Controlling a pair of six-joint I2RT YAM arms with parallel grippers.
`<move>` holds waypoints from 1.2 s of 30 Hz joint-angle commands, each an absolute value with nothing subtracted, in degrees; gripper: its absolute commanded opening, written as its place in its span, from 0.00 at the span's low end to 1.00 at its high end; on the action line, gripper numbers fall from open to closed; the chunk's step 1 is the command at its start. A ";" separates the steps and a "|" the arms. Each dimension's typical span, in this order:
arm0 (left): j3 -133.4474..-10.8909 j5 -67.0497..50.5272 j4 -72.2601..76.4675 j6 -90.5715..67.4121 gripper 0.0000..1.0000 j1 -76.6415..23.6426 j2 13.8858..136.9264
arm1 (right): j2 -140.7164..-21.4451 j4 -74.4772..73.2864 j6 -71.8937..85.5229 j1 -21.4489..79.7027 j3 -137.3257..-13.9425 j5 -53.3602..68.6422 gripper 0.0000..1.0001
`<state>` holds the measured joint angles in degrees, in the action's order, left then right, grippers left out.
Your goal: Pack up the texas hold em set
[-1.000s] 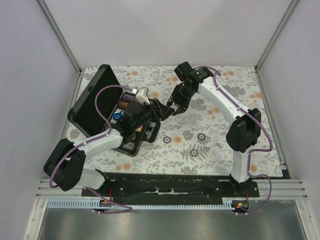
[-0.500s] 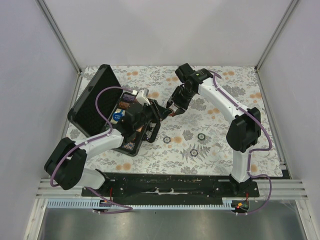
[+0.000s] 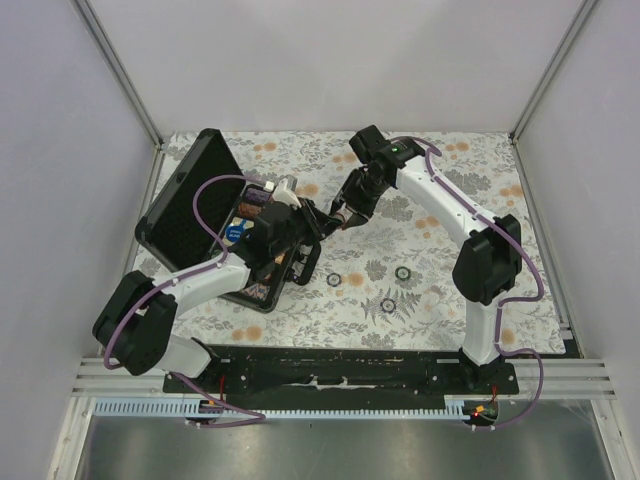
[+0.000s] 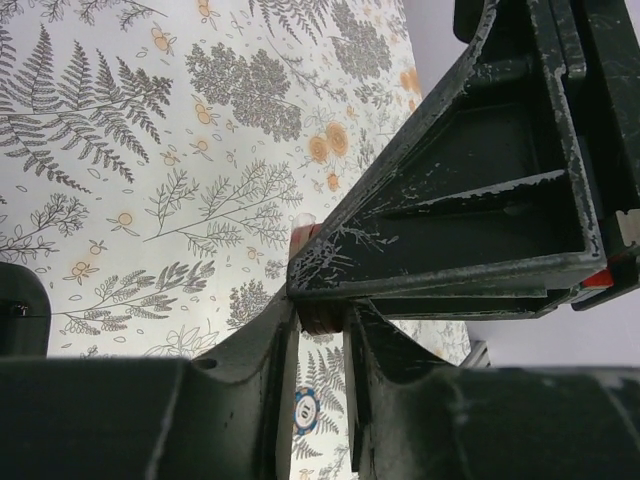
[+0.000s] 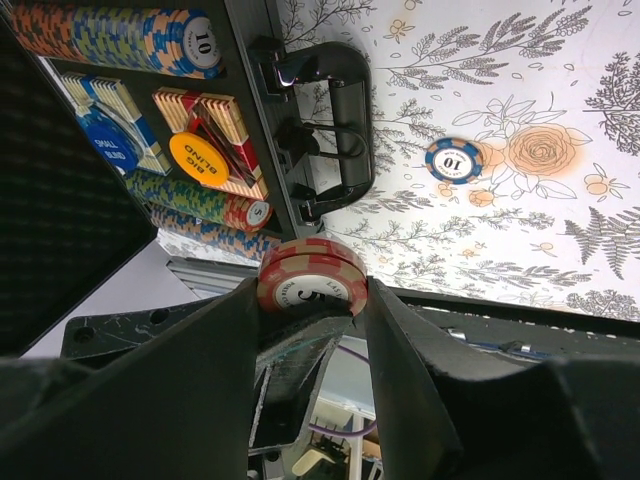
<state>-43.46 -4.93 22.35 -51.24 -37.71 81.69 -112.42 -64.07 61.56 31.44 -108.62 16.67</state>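
The black briefcase [image 3: 190,200] stands open at the left, its lid up and its tray [image 5: 250,70] holding rows of multicoloured chips [image 5: 110,35]. My right gripper [image 3: 345,216] is shut on two stacked red "5" chips [image 5: 308,282], gripping them by their edges above the mat, right of the case. My left gripper [image 3: 318,222] meets it from the left. Its fingers [image 4: 275,340] close on the faces of the same red chips [image 4: 320,318]. Three loose chips [image 3: 334,280] lie on the mat. The triangle is not in view.
An orange "Big Blind" disc [image 5: 200,160] and a blue disc [image 5: 108,145] lie in the tray. The case handle [image 5: 335,120] points to the mat. A blue "10" chip [image 5: 454,160] lies beyond it. The other loose chips [image 3: 402,272] [image 3: 388,304] lie centre-right.
Both grippers have hardly moved, staying together around the red chips. The loose chips on the mat have not moved.
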 commanded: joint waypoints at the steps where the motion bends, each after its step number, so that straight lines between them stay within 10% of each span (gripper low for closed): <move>1: -46.32 -3.78 22.24 -53.17 0.22 -37.79 81.83 | -109.95 -62.93 62.14 31.64 -108.11 16.26 0.21; 4: -46.67 -4.22 21.71 -53.18 0.02 -37.79 82.18 | -110.04 -62.14 61.26 31.64 -107.67 16.44 0.24; 18: -48.16 -5.27 9.69 -40.62 0.02 -37.18 80.43 | -107.50 -62.23 53.89 30.85 -109.60 9.06 0.88; 36: -66.27 3.52 -48.68 -20.57 0.02 -34.02 76.64 | -94.66 -60.91 39.90 24.79 -87.72 -3.43 0.91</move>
